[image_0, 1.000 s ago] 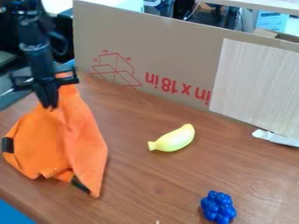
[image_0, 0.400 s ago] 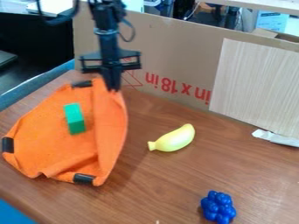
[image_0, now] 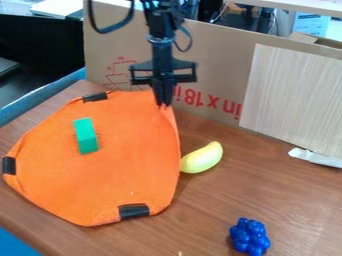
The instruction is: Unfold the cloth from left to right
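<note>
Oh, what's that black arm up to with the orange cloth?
The robot arm's gripper has the orange cloth pinched at its far right corner, apparently unfolding it toward the right. The cloth is now spread mostly flat on the table, with a green block lying on it. Its right edge reaches the yellow banana.
</note>
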Tool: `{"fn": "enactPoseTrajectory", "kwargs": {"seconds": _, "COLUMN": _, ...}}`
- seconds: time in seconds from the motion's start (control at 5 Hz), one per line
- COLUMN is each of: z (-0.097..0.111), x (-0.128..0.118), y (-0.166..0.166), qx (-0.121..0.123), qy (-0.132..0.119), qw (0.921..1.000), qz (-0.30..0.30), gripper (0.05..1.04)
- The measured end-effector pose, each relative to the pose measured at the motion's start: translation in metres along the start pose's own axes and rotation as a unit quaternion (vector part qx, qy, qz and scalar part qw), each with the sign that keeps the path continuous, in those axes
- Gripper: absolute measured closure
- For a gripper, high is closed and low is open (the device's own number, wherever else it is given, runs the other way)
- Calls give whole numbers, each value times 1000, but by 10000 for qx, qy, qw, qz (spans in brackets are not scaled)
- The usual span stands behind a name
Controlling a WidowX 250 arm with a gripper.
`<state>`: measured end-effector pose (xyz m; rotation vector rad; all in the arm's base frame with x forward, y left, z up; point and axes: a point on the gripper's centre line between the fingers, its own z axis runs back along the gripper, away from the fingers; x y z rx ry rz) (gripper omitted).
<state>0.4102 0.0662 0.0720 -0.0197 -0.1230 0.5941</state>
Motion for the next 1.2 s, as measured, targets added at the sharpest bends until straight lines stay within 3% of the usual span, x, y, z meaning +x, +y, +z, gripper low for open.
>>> {"fn": "enactPoseTrajectory", "kwargs": {"seconds": 0.2, "z": -10, "x": -4, "y": -14, "qx": 60, "qy": 21, "qw": 9999, "qz": -109, "gripper": 1011}}
{"fn": "enactPoseTrajectory", "kwargs": {"seconds": 0.4, "z": -21, "x": -7, "y": -19, "qx": 156, "qy": 39, "qw": 9997, "qz": -187, "gripper": 843}}
{"fn": "enactPoseTrajectory", "kwargs": {"seconds": 0.6, "z": -24, "x": -9, "y": -20, "qx": 111, "qy": 20, "qw": 9996, "qz": -244, "gripper": 610}}
{"fn": "enactPoseTrajectory", "kwargs": {"seconds": 0.8, "z": -30, "x": -15, "y": -13, "qx": 97, "qy": 71, "qw": 9997, "qz": -225, "gripper": 306}}
{"fn": "enactPoseTrajectory", "kwargs": {"seconds": 1.0, "z": 11, "x": -16, "y": 1, "qx": -151, "qy": -386, "qw": 9991, "qz": -114, "gripper": 91}}
{"fn": "enactPoseTrajectory", "kwargs": {"seconds": 1.2, "z": 51, "x": -30, "y": 36, "qx": -397, "qy": -570, "qw": 9976, "qz": -47, "gripper": 83}}
